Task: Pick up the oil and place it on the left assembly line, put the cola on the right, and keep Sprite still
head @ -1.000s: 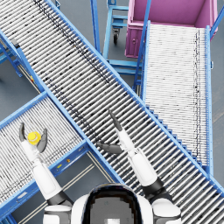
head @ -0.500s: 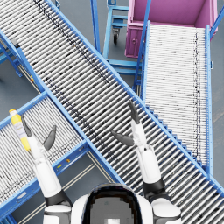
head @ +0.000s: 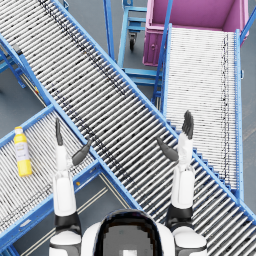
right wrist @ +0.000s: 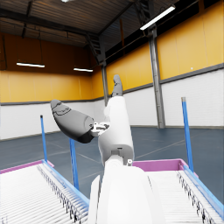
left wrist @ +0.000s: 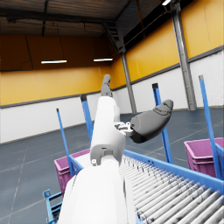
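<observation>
The oil bottle (head: pixel 22 151) is laid on the left conveyor (head: pixel 30 192), while the left hand (head: pixel 67 150) and right hand (head: pixel 181 140) are held wide-fingered and empty (the pink bin (head: pixel 200 12) is cut off).

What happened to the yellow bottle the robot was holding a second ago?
The left hand let go of the oil bottle, which now lies on its side on the left conveyor. The hand then moved away to the right, fingers apart. The right hand drifted right too, holding nothing as before. The pink bin stayed put.
</observation>
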You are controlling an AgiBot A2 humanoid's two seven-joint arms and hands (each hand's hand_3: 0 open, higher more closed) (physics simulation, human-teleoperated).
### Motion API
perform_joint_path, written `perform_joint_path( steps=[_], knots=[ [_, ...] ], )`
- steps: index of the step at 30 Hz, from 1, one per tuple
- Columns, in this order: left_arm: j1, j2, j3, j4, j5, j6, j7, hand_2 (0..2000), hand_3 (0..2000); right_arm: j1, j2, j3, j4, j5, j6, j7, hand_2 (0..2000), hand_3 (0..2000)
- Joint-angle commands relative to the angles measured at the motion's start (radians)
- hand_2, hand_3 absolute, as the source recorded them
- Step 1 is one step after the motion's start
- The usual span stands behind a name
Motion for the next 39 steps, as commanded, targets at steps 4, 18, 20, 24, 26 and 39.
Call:
perform_joint_path(
  steps=[4, 18, 20, 24, 26, 39],
  knots=[
    [0.026, 0.004, 0.054, 0.003, 0.0, 0.0, 0.0, 0, 0, -0.006, 0.0, -0.041, 0.005, 0.0, 0.0, 0.0, 0, 0],
    [0.002, -0.088, 0.15, 0.045, -0.293, 0.044, 0.044, 0, 0, -0.071, 0.149, 0.086, -0.015, -0.185, 0.044, -0.044, 0, 0],
    [-0.001, -0.106, 0.168, 0.053, -0.348, 0.052, 0.052, 0, 0, -0.081, 0.177, 0.11, -0.019, -0.22, 0.052, -0.053, 0, 0],
    [-0.006, -0.141, 0.204, 0.068, -0.46, 0.069, 0.069, 0, 0, -0.101, 0.234, 0.158, -0.026, -0.291, 0.068, -0.069, 0, 0],
    [-0.009, -0.159, 0.222, 0.076, -0.516, 0.078, 0.077, 0, 0, -0.111, 0.262, 0.183, -0.03, -0.326, 0.077, -0.078, 0, 0],
    [-0.017, -0.207, 0.272, 0.097, -0.669, 0.101, 0.1, 0, 0, -0.138, 0.339, 0.249, -0.04, -0.422, 0.1, -0.101, 0, 0]
  ],
)
